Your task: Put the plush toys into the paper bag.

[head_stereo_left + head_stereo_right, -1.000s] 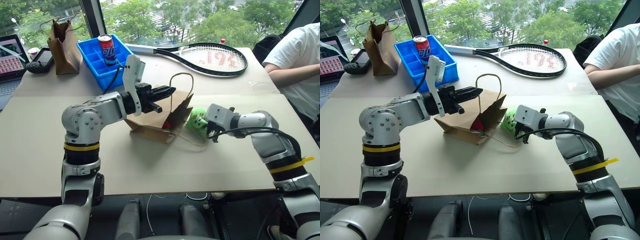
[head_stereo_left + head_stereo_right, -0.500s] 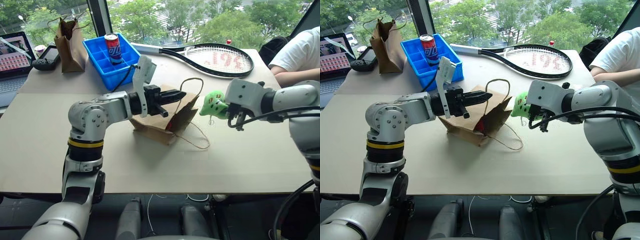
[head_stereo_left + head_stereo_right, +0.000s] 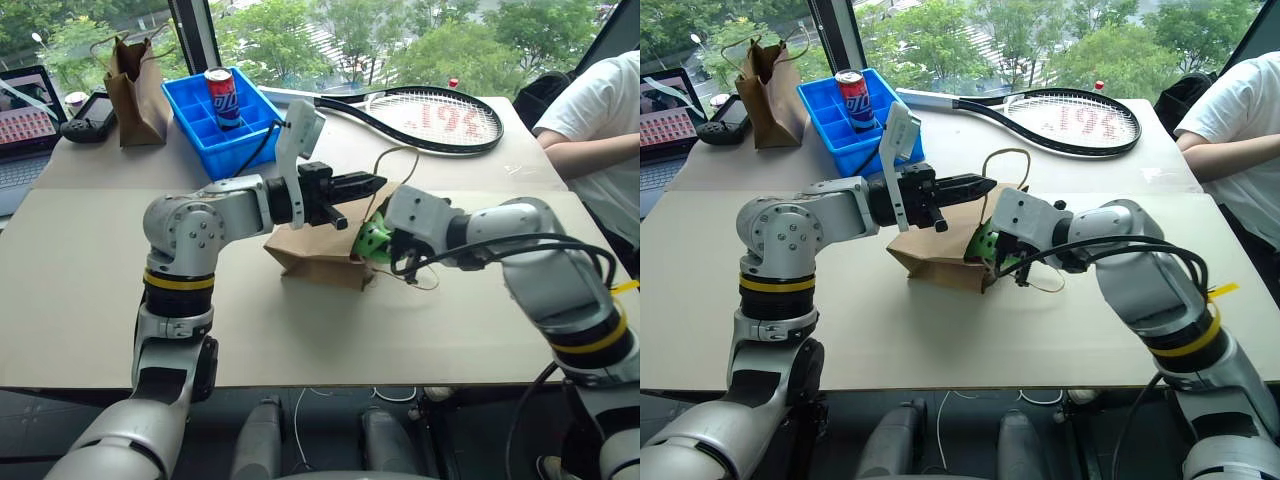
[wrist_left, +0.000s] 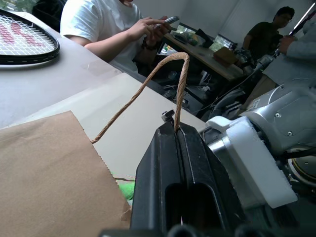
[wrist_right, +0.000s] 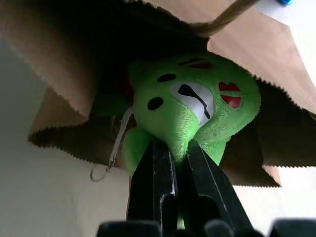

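Note:
The light-brown paper bag (image 3: 318, 252) lies on its side in the middle of the table, mouth facing right. My left gripper (image 3: 378, 182) is shut on one of its twine handles (image 4: 148, 84) and holds that loop up above the mouth. My right gripper (image 5: 177, 145) is shut on the underside of the round light-green plush toy (image 5: 197, 98). The green toy (image 3: 372, 240) sits right at the bag's mouth, partly under the upper paper edge. The bag's inside behind it is dark.
At the back left a blue tray (image 3: 195, 125) holds a soda can (image 3: 218, 97). A darker paper bag (image 3: 135, 80), a game controller (image 3: 88, 115) and a laptop (image 3: 22, 115) are there too. A tennis racket (image 3: 420, 115) lies behind. A person (image 3: 600, 110) sits at the right.
My right gripper lifted the green toy off the table to the right of the bag and carried it left to the bag's mouth. The left gripper kept its hold on the handle.

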